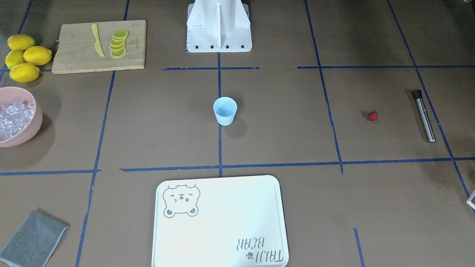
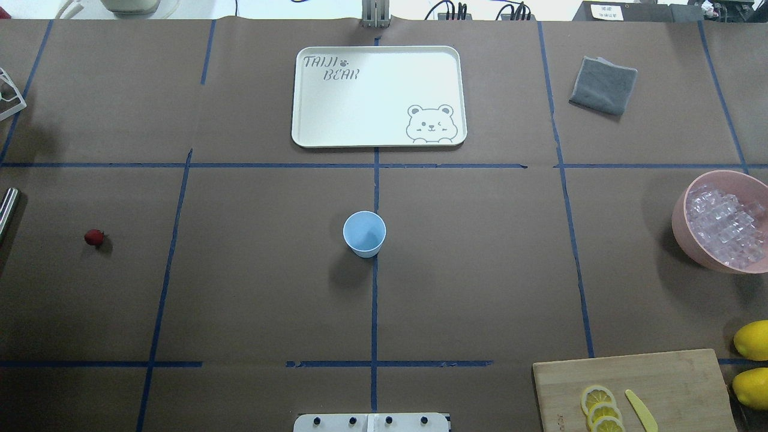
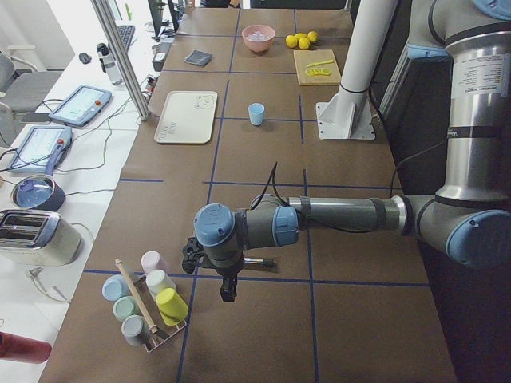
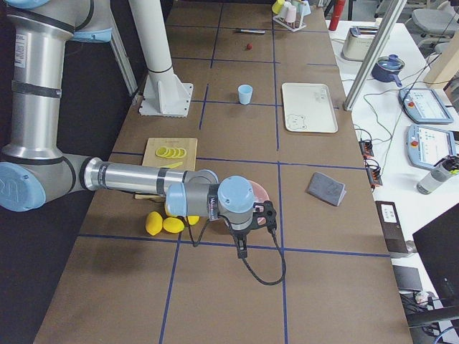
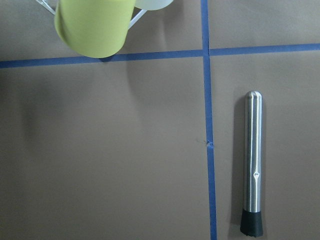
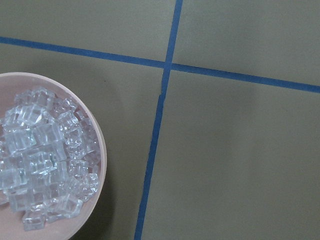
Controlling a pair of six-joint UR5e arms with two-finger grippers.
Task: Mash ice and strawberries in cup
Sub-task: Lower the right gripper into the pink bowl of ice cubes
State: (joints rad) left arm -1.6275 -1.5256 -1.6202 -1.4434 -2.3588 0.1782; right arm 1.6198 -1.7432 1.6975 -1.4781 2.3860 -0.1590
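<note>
The pale blue cup stands upright mid-table and looks empty. The ice fills a pink bowl on the robot's right. One strawberry lies on the table on the robot's left, near a steel muddler. My left gripper hangs above the muddler and shows only in the exterior left view, and it is open. My right gripper hovers beside the ice bowl and shows only in the exterior right view, and it is open too.
A white bear tray lies beyond the cup. A wooden board carries lemon slices and a yellow knife, with whole lemons beside it. A grey cloth and a rack of coloured cups sit at the table's ends.
</note>
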